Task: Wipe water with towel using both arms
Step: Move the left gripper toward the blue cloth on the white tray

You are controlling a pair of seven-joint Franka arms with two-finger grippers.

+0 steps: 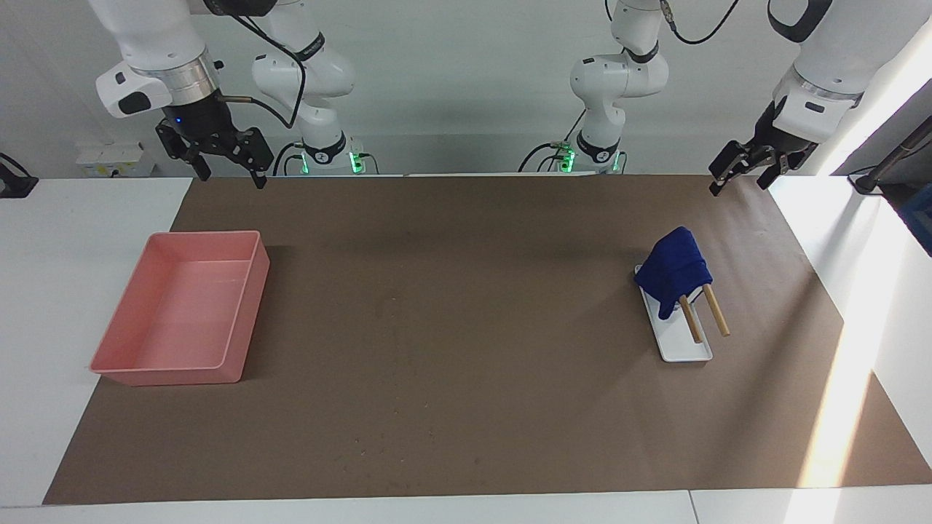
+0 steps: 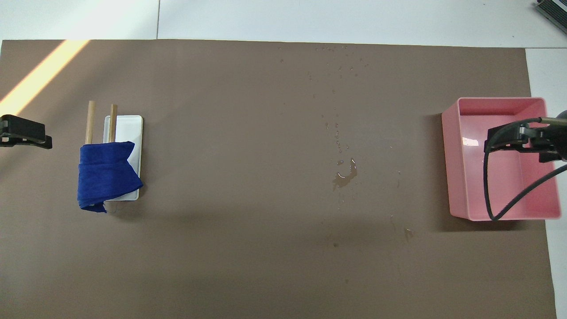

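The deep-blue towel (image 1: 677, 268) (image 2: 105, 173) hangs bunched over the two wooden rods of a white rack (image 1: 684, 348) (image 2: 128, 128) toward the left arm's end of the table. Water (image 2: 345, 176) lies as a small puddle with scattered drops in the middle of the brown mat. My left gripper (image 1: 739, 185) (image 2: 26, 132) hangs open in the air over the mat's edge, beside the rack and apart from the towel. My right gripper (image 1: 230, 178) (image 2: 514, 139) hangs open, holding nothing, high over the pink tray.
A pink tray (image 1: 247, 313) (image 2: 452, 168) stands toward the right arm's end of the table. The brown mat (image 1: 466, 422) covers most of the white table. A strip of sunlight falls across the mat's corner by the left arm.
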